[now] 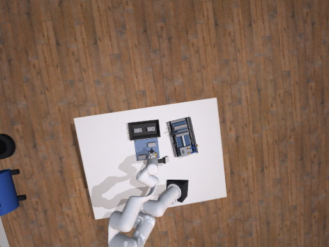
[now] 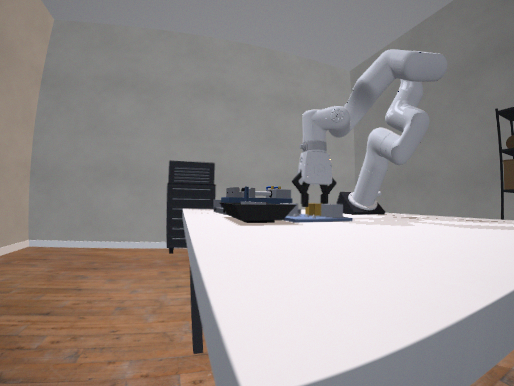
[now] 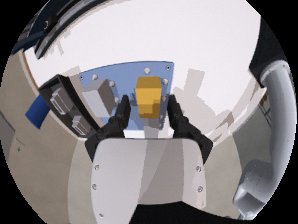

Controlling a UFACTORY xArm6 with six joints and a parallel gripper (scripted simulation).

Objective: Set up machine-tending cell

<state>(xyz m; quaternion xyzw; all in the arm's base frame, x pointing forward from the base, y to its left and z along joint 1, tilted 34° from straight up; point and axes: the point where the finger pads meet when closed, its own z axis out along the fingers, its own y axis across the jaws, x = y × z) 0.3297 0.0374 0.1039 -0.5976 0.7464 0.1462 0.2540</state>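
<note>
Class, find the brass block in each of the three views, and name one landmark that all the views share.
Top: a small yellow speck at the blue plate's near edge, beside the tool.
Exterior: on the plate's edge, below the open tool, block at.
Wrist: centre, between the fingers, untouched.
Shared landmark: the blue plate.

Matt brass blank (image 3: 149, 96), studded blue plate (image 3: 127, 75)
</note>
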